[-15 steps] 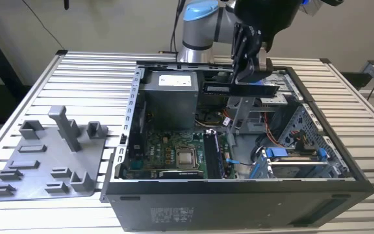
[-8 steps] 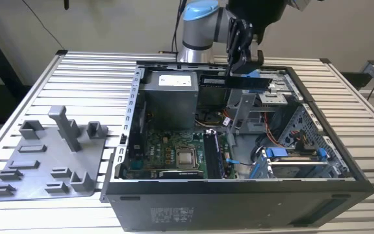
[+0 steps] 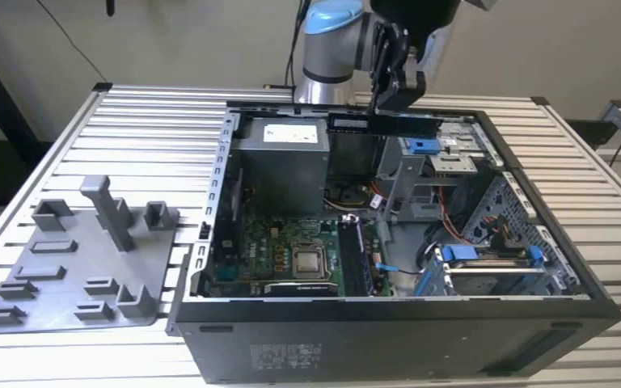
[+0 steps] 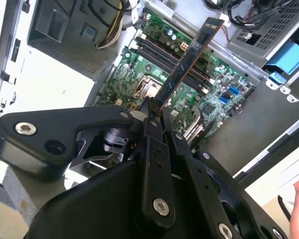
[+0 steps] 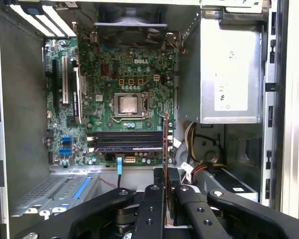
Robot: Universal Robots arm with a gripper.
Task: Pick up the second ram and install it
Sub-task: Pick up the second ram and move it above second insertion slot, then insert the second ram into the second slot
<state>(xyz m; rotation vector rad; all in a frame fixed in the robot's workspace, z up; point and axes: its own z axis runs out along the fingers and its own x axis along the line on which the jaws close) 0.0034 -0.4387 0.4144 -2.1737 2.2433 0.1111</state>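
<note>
item: second ram (image 4: 189, 59), pinched in my gripper (image 4: 154, 111) over the motherboard (image 5: 102, 64); i'd turn it parallel to the memory slots (image 5: 127, 141) first.

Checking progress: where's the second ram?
The second ram is in the gripper above the open case, to the exterior view's right of the power supply.

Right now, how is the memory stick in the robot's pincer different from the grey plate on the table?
The RAM stick is dark and slim; the grey fixture plate is broad with upright blocks. The RAM stick is clamped in the pincer, in the air over the open computer case; the fixture plate lies flat on the slatted table, at the exterior view's left.
</note>
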